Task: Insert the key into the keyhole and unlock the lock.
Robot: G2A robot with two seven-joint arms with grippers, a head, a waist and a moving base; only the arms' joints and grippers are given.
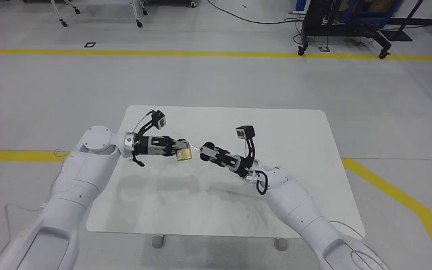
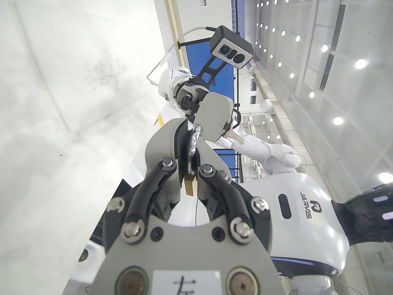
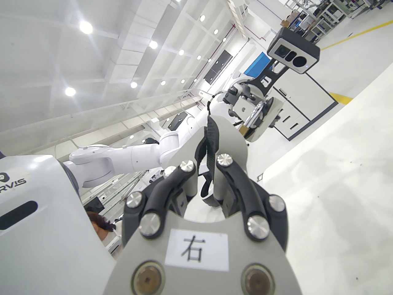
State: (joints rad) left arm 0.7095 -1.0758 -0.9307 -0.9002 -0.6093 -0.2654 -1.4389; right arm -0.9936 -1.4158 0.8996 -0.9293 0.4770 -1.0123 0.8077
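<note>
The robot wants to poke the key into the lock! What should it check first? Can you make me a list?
1. Left end effector gripping the brass padlock with silver shackle: ok.
2. Right end effector pinching the small pale metal key: ok.
3. Key inside the padlock: not ok, they are apart.
4. Keyhole facing the key tip: cannot tell, keyhole hidden.
5. Both held up over the white table: ok.

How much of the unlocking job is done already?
Done: both things are held up off the table. The left fingers are shut on the lock, the right fingers on the key. In hand: key and lock sit close together in the air. Left: the key doesn't look inserted yet, so pushing it in and turning remain.
</note>
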